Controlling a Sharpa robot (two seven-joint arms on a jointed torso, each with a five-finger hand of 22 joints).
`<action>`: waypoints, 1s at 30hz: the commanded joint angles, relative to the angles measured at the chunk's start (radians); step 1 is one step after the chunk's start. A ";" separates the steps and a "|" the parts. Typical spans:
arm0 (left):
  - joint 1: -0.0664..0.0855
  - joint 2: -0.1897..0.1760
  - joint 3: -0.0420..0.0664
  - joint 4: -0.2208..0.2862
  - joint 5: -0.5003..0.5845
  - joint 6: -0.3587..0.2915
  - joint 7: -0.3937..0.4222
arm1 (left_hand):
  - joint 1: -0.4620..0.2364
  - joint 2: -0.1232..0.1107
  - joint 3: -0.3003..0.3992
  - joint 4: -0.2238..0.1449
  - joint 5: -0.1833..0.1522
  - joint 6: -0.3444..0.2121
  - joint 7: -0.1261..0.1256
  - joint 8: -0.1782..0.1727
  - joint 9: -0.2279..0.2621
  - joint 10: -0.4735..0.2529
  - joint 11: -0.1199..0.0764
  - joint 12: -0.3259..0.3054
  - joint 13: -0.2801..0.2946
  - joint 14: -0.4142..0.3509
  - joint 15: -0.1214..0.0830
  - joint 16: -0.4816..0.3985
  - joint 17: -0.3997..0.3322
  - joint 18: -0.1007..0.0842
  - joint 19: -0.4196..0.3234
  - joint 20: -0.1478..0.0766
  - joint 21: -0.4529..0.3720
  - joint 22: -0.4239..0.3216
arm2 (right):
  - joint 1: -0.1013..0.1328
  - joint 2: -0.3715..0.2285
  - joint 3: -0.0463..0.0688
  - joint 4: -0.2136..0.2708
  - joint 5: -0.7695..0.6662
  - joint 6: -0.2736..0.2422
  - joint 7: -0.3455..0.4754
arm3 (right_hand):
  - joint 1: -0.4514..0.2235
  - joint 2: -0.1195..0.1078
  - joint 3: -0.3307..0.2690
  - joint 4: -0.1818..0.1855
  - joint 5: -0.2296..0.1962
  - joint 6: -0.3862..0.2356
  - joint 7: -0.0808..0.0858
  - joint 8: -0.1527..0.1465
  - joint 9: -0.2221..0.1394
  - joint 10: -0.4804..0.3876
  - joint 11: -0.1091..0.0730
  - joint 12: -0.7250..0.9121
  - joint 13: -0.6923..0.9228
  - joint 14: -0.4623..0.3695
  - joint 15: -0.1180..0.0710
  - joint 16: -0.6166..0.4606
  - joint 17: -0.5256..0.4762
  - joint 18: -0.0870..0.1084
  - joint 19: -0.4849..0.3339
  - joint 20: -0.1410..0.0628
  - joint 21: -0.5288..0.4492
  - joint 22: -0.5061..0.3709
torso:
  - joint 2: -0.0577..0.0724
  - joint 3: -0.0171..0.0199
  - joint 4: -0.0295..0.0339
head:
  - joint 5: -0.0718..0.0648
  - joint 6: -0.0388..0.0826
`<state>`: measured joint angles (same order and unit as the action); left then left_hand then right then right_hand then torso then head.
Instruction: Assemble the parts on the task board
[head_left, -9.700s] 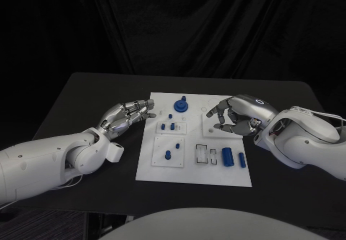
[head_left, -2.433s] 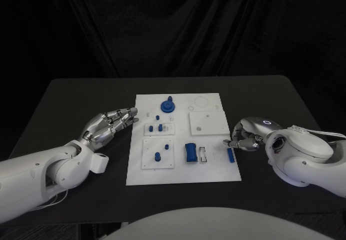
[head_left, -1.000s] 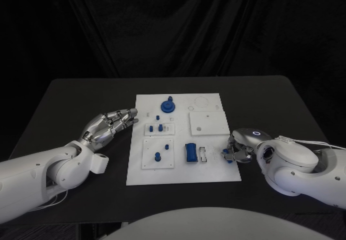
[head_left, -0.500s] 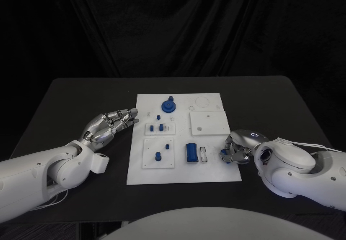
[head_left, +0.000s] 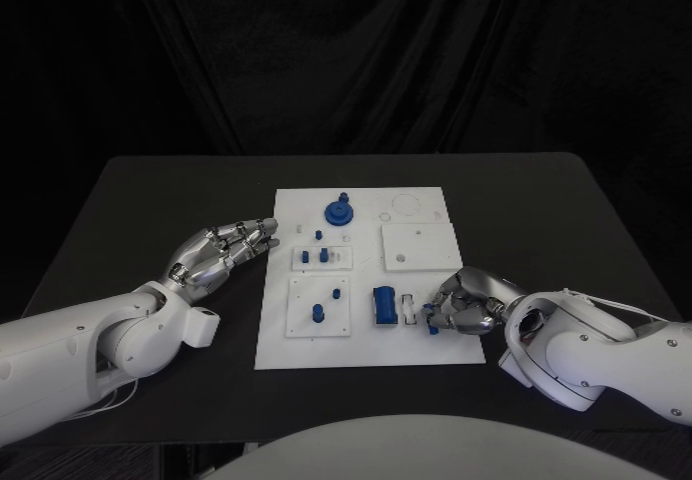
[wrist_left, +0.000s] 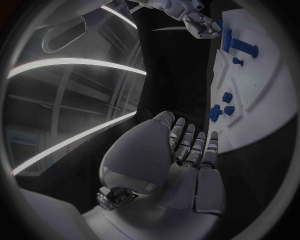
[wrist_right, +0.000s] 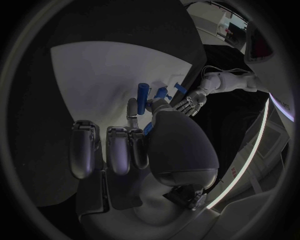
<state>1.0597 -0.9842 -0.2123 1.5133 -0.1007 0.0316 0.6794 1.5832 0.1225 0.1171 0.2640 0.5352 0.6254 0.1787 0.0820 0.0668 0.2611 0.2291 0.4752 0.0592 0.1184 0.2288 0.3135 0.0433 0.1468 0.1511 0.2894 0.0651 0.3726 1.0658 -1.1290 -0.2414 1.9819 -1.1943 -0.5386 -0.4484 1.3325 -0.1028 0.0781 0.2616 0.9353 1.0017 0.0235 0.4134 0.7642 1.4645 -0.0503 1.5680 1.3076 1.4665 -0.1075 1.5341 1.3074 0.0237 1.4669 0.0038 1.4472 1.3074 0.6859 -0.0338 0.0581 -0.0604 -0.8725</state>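
The white task board (head_left: 433, 350) lies mid-table. A thick blue cylinder (head_left: 382, 305) stands in its front middle, also seen in the right wrist view (wrist_right: 144, 92). My right hand (head_left: 462, 305) hovers over the board's front right, just right of that cylinder. It pinches a slim blue piece (wrist_right: 149, 128) between thumb and finger. A blue disc with a peg (head_left: 339, 211) sits at the board's far side. Small blue parts (head_left: 325, 256) stand in the left sub-plates. My left hand (head_left: 224, 250) hovers open over the table beside the board's left edge, holding nothing.
A white square plate (head_left: 418, 246) lies on the board's right half, behind my right hand. Bare black table (head_left: 159, 200) surrounds the board on all sides. In the left wrist view my left hand (wrist_left: 181, 165) faces the board (wrist_left: 262, 100).
My right hand has moved left from the board's right edge onto the board. The slim blue piece no longer lies at the right edge. The left hand has not moved.
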 joint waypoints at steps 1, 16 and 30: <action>-0.002 0.003 0.001 0.001 0.003 0.017 0.068 | 0.008 0.000 0.006 -0.001 0.007 0.003 0.037 0.007 0.001 0.001 0.006 0.004 0.001 0.002 0.006 0.005 0.002 -0.021 0.008 0.001 0.006 0.001 | 0.000 0.007 0.001 0.004 0.138 -0.110 0.094 | -0.010 0.006 0.061 -0.054 -0.005 -0.004 -0.007 0.004 0.002 0.106 -0.005 0.003 0.263 0.091 -0.006 0.002 0.189 0.008 0.056 -0.006 0.004 0.222 | 0.002 -0.0008 0.0020 | -0.003 0.000; -0.003 0.007 0.001 -0.001 0.003 0.021 0.065 | 0.009 0.000 0.008 -0.002 0.008 0.004 0.037 0.007 0.001 0.001 0.007 0.005 0.001 0.002 0.007 0.004 0.001 -0.021 0.007 0.001 0.006 0.000 | 0.000 0.051 0.003 -0.036 0.131 -0.157 0.093 | -0.035 0.007 0.068 -0.039 -0.052 -0.013 -0.008 0.006 0.003 0.106 -0.005 0.003 0.263 0.090 -0.006 0.002 0.187 0.008 0.056 -0.006 0.005 0.222 | 0.003 -0.0014 0.0004 | -0.003 0.000; -0.005 0.005 0.001 0.001 0.003 0.021 0.065 | 0.009 0.000 0.009 -0.002 0.008 0.002 0.038 0.006 0.000 0.000 0.008 0.004 0.001 0.002 0.007 0.004 0.001 -0.022 0.007 0.001 0.005 -0.002 | 0.000 0.076 0.002 -0.060 0.038 -0.080 -0.007 | -0.056 0.002 0.065 -0.024 -0.096 -0.017 -0.007 0.003 -0.001 0.106 -0.004 0.003 0.263 0.089 -0.005 -0.001 0.181 0.009 0.054 -0.005 0.002 0.220 | 0.002 -0.0017 0.0012 | -0.001 0.000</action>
<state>1.0570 -0.9800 -0.2122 1.5121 -0.1007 0.0383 0.6794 1.5842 0.1214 0.1207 0.2620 0.5385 0.6254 0.1787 0.0820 0.0666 0.2623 0.2302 0.4751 0.0592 0.1184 0.2288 0.3134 0.0432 0.1306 0.1511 0.2894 0.0651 0.3724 1.0660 -1.0532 -0.2398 1.9220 -1.1096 -0.6505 -0.3978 1.2865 -0.0998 0.1228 0.2529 0.8441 0.9898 0.0181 0.4192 0.7635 1.4628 -0.0517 1.5680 1.3073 1.4658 -0.1081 1.5341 1.3074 0.0237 1.4669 0.0038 1.4514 1.3074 0.6878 -0.0353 0.0594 -0.0616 -0.8725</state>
